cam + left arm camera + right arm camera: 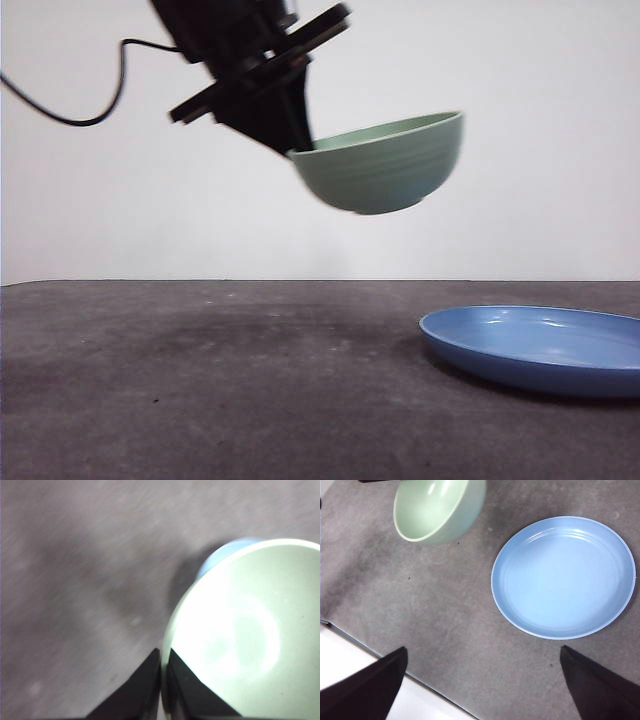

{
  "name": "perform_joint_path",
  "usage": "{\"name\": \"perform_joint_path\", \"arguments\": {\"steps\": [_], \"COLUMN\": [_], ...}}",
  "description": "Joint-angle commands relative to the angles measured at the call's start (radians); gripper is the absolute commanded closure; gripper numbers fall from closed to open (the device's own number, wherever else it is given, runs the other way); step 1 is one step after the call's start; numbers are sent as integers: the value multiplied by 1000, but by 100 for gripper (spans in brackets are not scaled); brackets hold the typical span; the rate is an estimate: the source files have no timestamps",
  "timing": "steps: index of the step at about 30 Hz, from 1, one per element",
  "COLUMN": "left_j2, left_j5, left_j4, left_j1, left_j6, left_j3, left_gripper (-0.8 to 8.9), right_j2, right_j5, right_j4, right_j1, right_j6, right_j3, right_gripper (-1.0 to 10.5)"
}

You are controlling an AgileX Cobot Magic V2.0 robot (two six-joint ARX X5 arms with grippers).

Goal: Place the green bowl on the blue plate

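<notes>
**Front view: bowl carried in the air, plate off to one side and below**

Front view shows the pale mint-green ridged ceramic bowl (385,167) lifted well clear of the table, tilted so that the rim opposite the grip rides higher. We see it pinched at its lower rim by the left gripper (297,140), whose two black jaws stand narrow, one inside the wall and one outside, as the left wrist view confirms (161,680). The wide, shallow, glossy blue round plate (540,345) lies flat on the dark grey table (200,380), below the bowl and displaced to the side away from the holding arm; the bowl does not yet stand over the plate's middle. In the left wrist view only a sliver of the plate (220,555) shows past the bowl's (250,630) far rim. We judge that the coming move is a sideways carry along that line, then a descent with the bowl levelled. The right gripper (482,685) waits with jaws spread wide and empty, near the plate (565,577) but not touching it, the bowl (437,510) well apart from it.
</notes>
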Motion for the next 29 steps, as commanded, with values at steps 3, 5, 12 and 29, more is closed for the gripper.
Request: {"name": "perform_joint_path", "arguments": {"steps": [3,5,12,29], "left_j2": [130,189,386,589], "left_j5": [1,1,0,-8], "left_j4": [6,6,-24,-99], "left_j1": [-55,-78,-132,-179], "left_j6": [-30,-35,-34,-14], "left_j3": [108,158,339,509], "left_gripper": [796,796,796,765], "right_j2": [5,5,5,5], "right_j5": [6,7,27,29], "right_j4": [13,13,12,6], "right_j1": [3,3,3,3], "right_j6": [15,16,19,18], "right_j3": [38,48,93,121], "right_gripper": [459,459,458,458]}}
